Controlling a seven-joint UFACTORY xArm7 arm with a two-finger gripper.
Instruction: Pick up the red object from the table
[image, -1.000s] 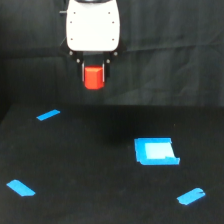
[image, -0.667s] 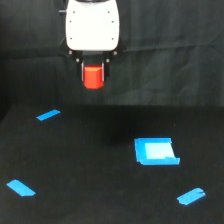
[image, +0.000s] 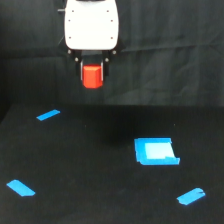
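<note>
The red object (image: 92, 76), a small red-orange block, hangs high above the black table (image: 100, 165), in front of the dark curtain. My gripper (image: 92, 75) is shut on it, one dark finger on each side of the block, under the white arm housing (image: 92, 25). The block's lower end sticks out below the fingertips. It sits well clear of the table surface, toward the exterior view's left of centre.
A blue square piece (image: 155, 151) lies on the table at the exterior view's right. Blue tape strips lie at the left back (image: 48, 115), left front (image: 21, 188) and right front (image: 191, 196). A black curtain (image: 170, 55) hangs behind.
The gripper with the red block has drifted slightly up and to the exterior view's left. Nothing on the table has shifted.
</note>
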